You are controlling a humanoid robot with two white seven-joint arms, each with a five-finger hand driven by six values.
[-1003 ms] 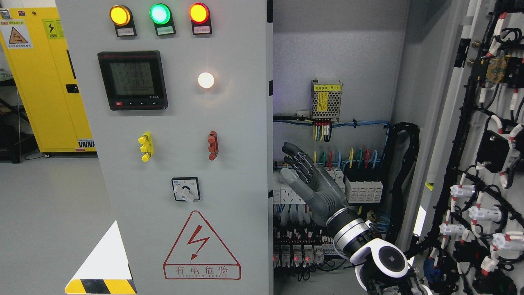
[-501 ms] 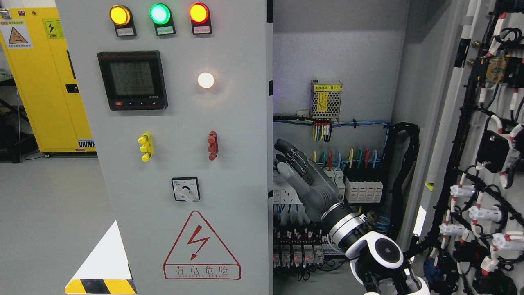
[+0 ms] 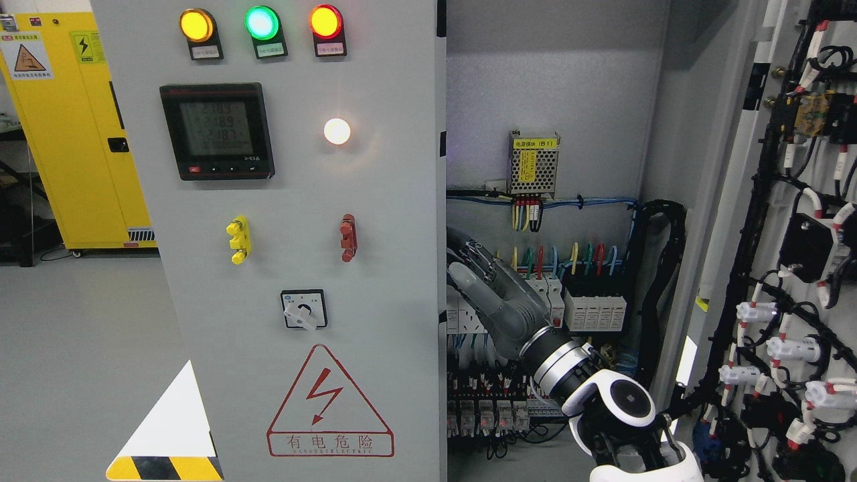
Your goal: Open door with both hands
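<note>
A grey electrical cabinet's left door [image 3: 281, 268] is standing closed at left, while the right door [image 3: 790, 268] is hanging wide open. The robot's right hand [image 3: 492, 291], fingers relaxed and grasping nothing, is reaching behind the closed door's inner edge.

The grey floor [image 3: 73, 348] shows at the left of the head view, and a yellow cabinet [image 3: 73, 127] stands on it near the back, with a small wheel visible under its lower edge. The grey electrical cabinet [image 3: 375, 201] also comes down to the bottom of the view, but where it meets the floor is not visible.
</note>
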